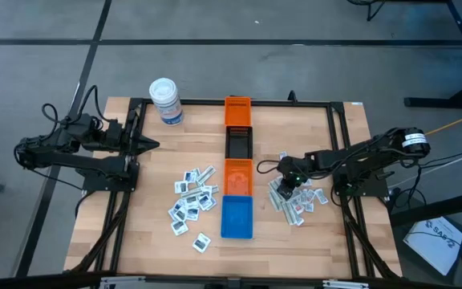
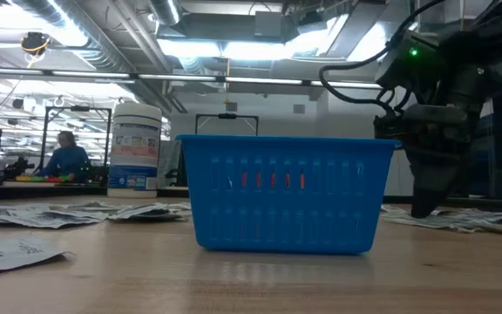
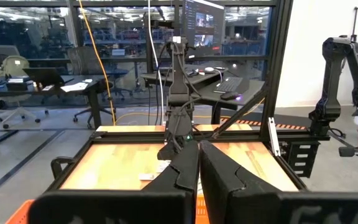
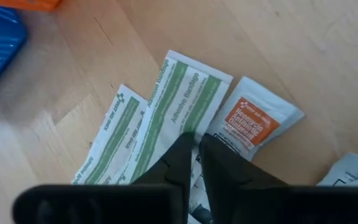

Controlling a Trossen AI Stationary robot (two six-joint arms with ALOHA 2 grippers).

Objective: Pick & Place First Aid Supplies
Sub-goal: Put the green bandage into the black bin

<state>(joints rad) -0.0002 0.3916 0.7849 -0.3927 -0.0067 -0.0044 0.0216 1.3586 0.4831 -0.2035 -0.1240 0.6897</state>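
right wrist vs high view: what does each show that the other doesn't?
Right wrist only: print on the packets under the right claw, meaning green-striped adhesive bandage wrappers and an orange-labelled ointment packet, with the claw's tips nearly together on the pile.

High only: the whole table, the white tub, the row of bins, a second packet pile left of them, and the left claw parked near the table's left edge.

Both: the right claw down on the right-hand pile beside the blue bin.

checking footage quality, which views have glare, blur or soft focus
Low view: ceiling lights glare, the blue bin is backlit, near packets soft. Right wrist view: its own fingers blur, the bandage strips' print is readable. High view: even light, faint shadows.
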